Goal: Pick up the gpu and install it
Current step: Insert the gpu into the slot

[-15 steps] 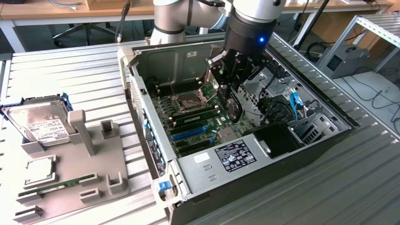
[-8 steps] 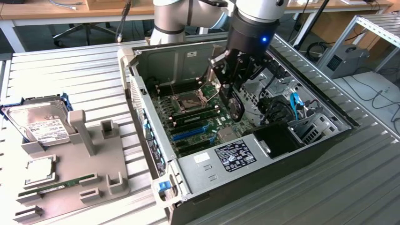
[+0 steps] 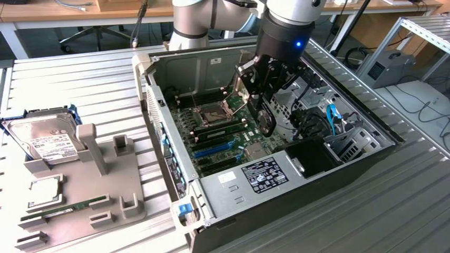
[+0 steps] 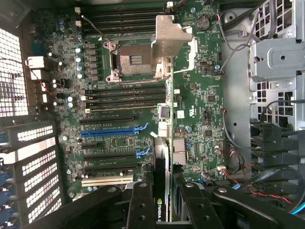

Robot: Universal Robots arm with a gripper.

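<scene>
Claw (image 3: 264,103) is clamped partway shut on the gpu (image 3: 266,124), one finger on each flat face, so the jaws stand only as far apart as the card is thick. The card hangs upright from the grip, inside the open case and above the board. I can't tell whether it's touching anything underneath.

Biggest to smallest for the rest:

- The slatted metal desk (image 3: 84,79) carries everything.
- The PC case (image 3: 204,66) lies on its side with the panel off, toward the exterior view's right.
- The motherboard (image 4: 200,109) sits in the bottom of the case, with its CPU socket (image 4: 131,59) uncovered. In the wrist view the black card shows edge-on between the two fingers, and its far end sits by the CPU socket.
- A grey parts holder (image 3: 98,184) sits on the desk at the exterior view's left, right beside the case.
- A silver hard drive (image 3: 46,139) with a white label rests at the holder's far end.
- A CPU chip (image 3: 43,192) lies flat on the holder.
- A green memory stick (image 3: 67,206) lies in a groove just beside the chip.
</scene>
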